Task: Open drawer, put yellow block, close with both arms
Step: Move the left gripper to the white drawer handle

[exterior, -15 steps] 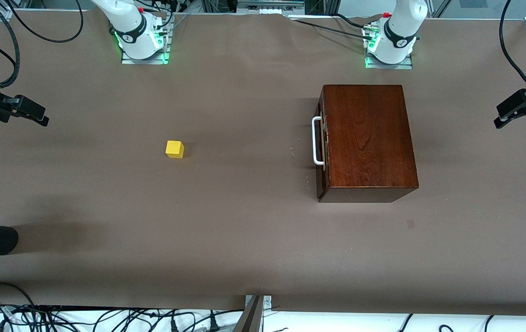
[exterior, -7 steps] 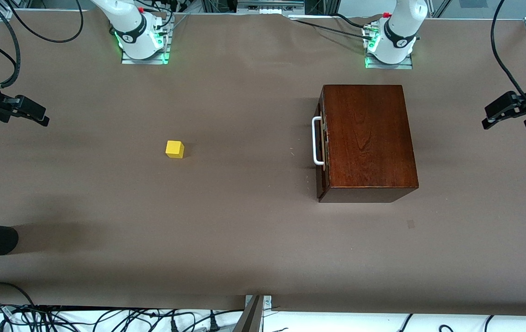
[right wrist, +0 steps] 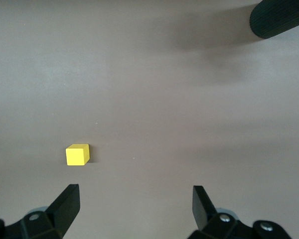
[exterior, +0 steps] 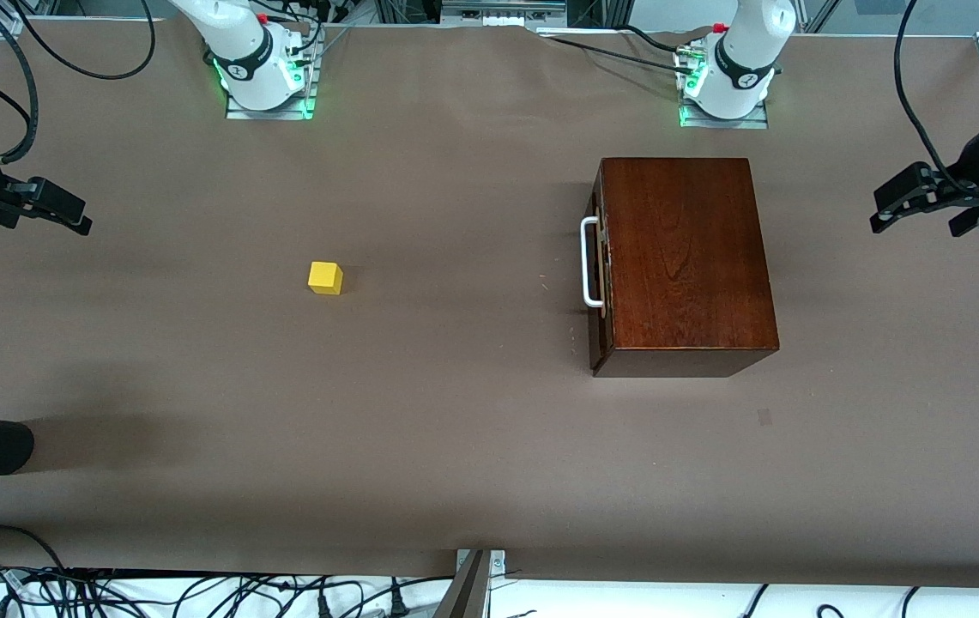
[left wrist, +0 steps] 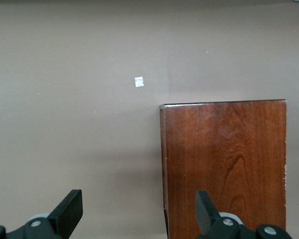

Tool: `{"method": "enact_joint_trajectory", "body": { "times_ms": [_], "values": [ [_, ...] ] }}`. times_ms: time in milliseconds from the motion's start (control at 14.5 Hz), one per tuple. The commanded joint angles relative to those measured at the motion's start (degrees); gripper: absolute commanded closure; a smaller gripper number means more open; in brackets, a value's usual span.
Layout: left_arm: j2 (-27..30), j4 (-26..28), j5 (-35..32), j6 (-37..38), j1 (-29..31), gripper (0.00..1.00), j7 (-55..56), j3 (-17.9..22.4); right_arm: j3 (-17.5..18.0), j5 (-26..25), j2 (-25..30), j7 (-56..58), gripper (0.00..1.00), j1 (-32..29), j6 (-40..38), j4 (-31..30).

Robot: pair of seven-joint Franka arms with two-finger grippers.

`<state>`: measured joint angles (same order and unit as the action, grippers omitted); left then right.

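- We saw the drawer (exterior: 597, 262) pushed fully into its dark wooden box (exterior: 685, 257), which stood on the desk (exterior: 455, 412) toward the left arm's end, near that arm's base.
- The drawer's white handle (exterior: 589, 262) faced the right arm's end of the desk.
- The yellow block (exterior: 325, 277) lay on the bare desk, well apart from the box, toward the right arm's end.
- The left gripper (exterior: 918, 206) hung over the desk's edge at the left arm's end, its fingers (left wrist: 70, 213) spread apart and holding nothing.
- The right gripper (exterior: 47, 209) hung over the desk's edge at the right arm's end, fingers (right wrist: 67, 203) likewise apart, empty.
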<state>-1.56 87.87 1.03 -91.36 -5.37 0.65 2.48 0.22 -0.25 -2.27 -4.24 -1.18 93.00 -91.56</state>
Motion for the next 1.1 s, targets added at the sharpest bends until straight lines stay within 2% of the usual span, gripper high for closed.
{"method": "enact_joint_trajectory", "body": {
  "times_ms": [0, 138, 413, 620, 827, 1033],
  "values": [
    [-1.16, -2.26, -1.01, 2.15, -0.08, 0.00, 1.37, -4.84, 0.57, -0.27, -0.46, 0.02, 0.00, -0.58, -0.01, 1.12],
    [-2.03, -3.31, -1.64, 2.50, -0.25, 0.00, 2.95, -7.75, 0.57, -0.01, -0.46, 0.10, 0.00, -0.58, 1.04, 1.12],
    [-8.70, -8.05, -1.64, 2.77, -2.79, 0.00, 8.99, -13.90, 0.57, 0.08, -0.37, 0.10, 0.00, -0.58, 0.43, 1.12],
    [-13.02, -9.55, -1.64, 3.30, -9.99, 0.00, 16.12, -14.00, 0.57, -0.01, -0.46, 0.10, 0.00, -0.58, 0.34, 1.12],
    [-14.52, -9.47, -1.73, 3.21, -16.14, 0.00, 27.00, -14.00, 0.57, 0.08, -0.37, 0.19, 0.00, -0.58, 0.34, 1.12],
    [-16.88, -8.76, -1.64, 4.43, -20.80, 0.00, 32.04, -14.00, 0.57, 0.08, -0.37, 0.19, 0.00, -0.58, 0.25, 1.12]
  ]
}}
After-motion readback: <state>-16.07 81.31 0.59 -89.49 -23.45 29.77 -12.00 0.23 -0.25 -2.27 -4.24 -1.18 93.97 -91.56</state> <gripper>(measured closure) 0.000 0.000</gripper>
